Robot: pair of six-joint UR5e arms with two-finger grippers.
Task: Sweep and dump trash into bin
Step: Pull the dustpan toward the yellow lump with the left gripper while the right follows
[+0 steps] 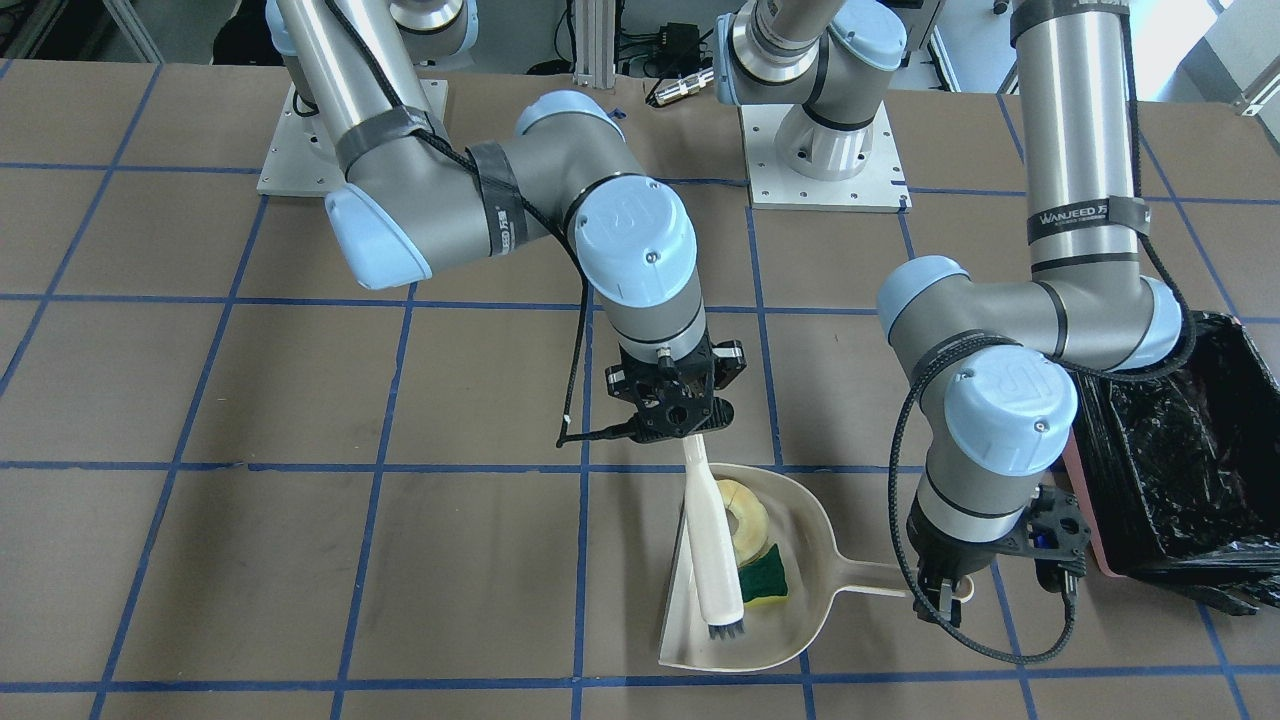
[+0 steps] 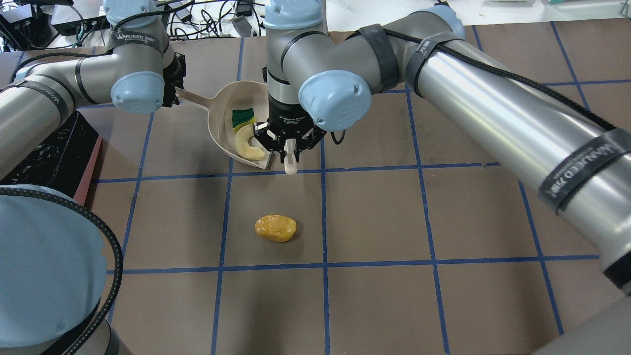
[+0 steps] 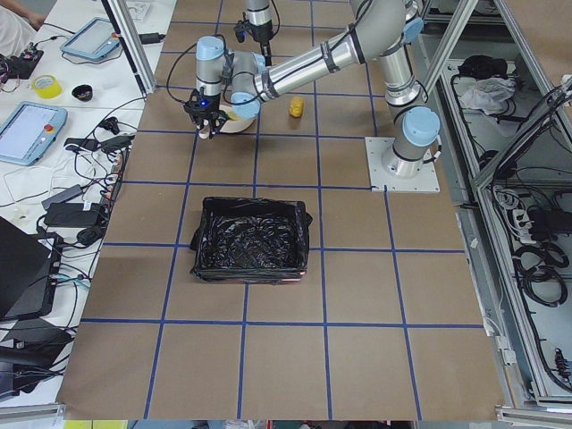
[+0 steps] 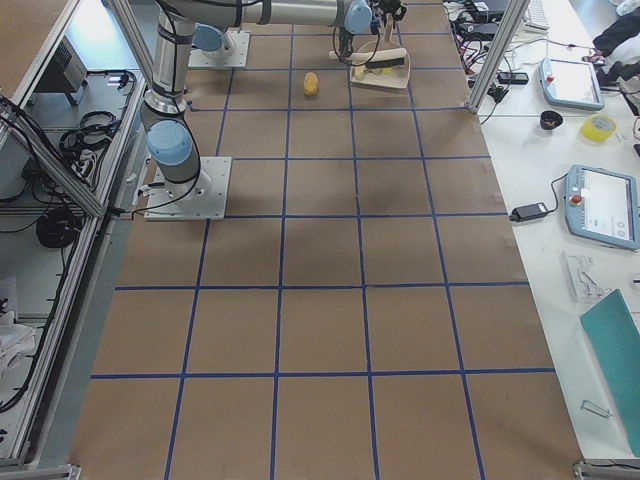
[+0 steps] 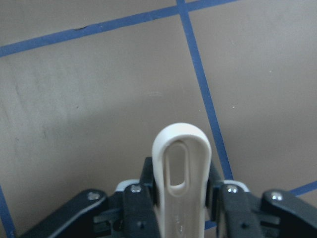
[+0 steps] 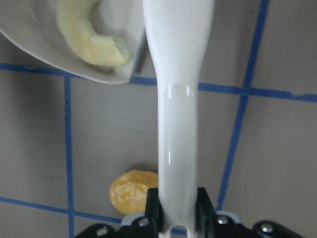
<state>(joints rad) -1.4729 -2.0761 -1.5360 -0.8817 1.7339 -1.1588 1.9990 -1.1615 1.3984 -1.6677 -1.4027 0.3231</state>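
One bin (image 1: 1190, 450) on surface (image 1: 300, 400), near dustpan (image 1: 800, 610) handle. We see left fingers (image 5: 138, 208) clenched on that handle, right fingers (image 6: 204, 208) grasping brush (image 1: 712, 550), bristles in air. Lump (image 2: 275, 228) lies on surface, well apart from dustpan; rind (image 2: 245, 143) and sponge (image 2: 243, 117) inside dustpan.

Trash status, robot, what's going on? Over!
Left pincer shut on dustpan, right pincer shut on brush. Rind slice, sponge in dustpan; yellow lump loose on table. Nothing seen between lump and dustpan.
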